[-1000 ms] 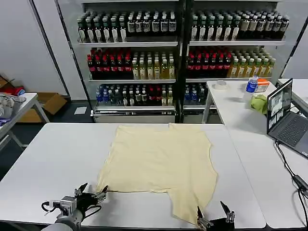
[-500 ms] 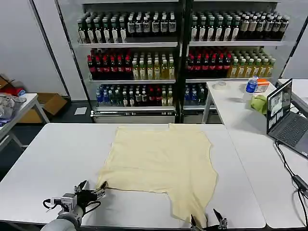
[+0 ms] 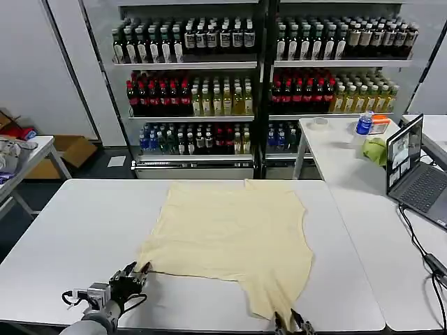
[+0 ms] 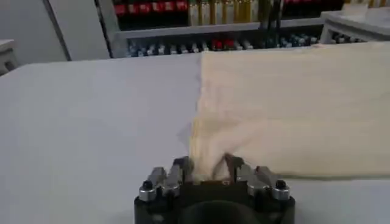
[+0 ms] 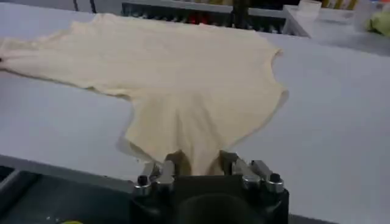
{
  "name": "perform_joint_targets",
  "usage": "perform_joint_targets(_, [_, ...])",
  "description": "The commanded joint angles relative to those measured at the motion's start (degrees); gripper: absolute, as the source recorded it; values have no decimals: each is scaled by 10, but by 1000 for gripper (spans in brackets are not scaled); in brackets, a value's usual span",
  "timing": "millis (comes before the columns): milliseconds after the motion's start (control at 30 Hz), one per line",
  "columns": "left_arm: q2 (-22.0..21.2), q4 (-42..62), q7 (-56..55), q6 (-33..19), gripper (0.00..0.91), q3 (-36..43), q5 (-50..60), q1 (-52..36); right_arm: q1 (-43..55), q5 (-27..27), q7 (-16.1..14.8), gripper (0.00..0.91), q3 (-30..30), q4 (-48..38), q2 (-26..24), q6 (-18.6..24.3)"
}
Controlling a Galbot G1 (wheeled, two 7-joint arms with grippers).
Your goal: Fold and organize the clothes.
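The cream T-shirt [image 3: 234, 241] lies spread flat and unfolded on the white counter [image 3: 77, 230], so no fold is made yet and the whole job remains. The left hand [image 3: 133, 278] is clamped on the shirt's near-left corner and the right hand [image 3: 293, 322] appears closed on its near-right sleeve tip at the counter's front edge (the head view cuts this one off, though the wrist view shows cloth pinched between its fingers). No label or writing on the shirt is readable.
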Motion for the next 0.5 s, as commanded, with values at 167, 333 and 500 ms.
perform_joint_targets(167, [-1, -12, -1, 3, 30, -1, -6, 5, -17, 1, -2, 0, 6, 33, 0, 22])
perform_joint_targets(333, [-2, -58, -3, 1, 20, -12, -12, 22, -38, 0, -5, 0, 22, 74, -5, 30])
perform_joint_targets(500, [-6, -103, -5, 0, 20, -25, -13, 43, -61, 1, -9, 0, 43, 113, -13, 35])
